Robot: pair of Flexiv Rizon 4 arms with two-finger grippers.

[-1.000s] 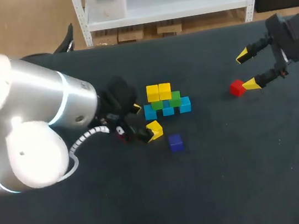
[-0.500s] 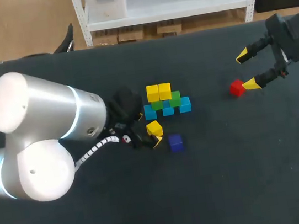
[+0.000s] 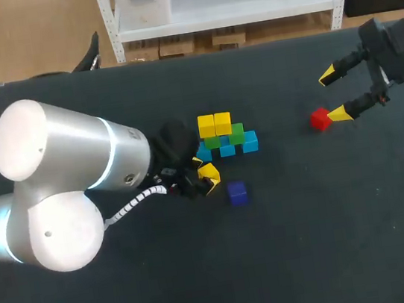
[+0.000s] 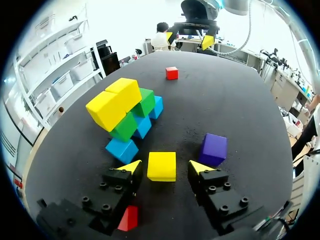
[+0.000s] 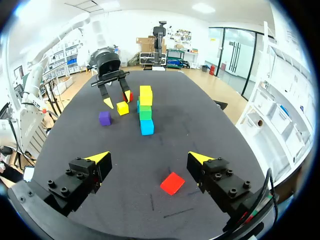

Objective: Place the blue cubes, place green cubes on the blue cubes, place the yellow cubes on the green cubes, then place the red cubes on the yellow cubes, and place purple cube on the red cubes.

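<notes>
My left gripper [image 4: 165, 167] has its fingers spread. A loose yellow cube [image 4: 161, 166] lies between them, not pinched. The purple cube [image 4: 213, 149] sits just beside it. The cube stack [image 4: 127, 112] stands ahead, mid-table [image 3: 312, 241]. My right gripper [image 5: 148, 157] is spread too. A red cube [image 5: 172, 183] lies ahead of it, near the right edge and well apart from the stack.

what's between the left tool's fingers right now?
A loose yellow cube sits between the left tool's open fingers, gaps on both sides; clearest in the left wrist view.
</notes>
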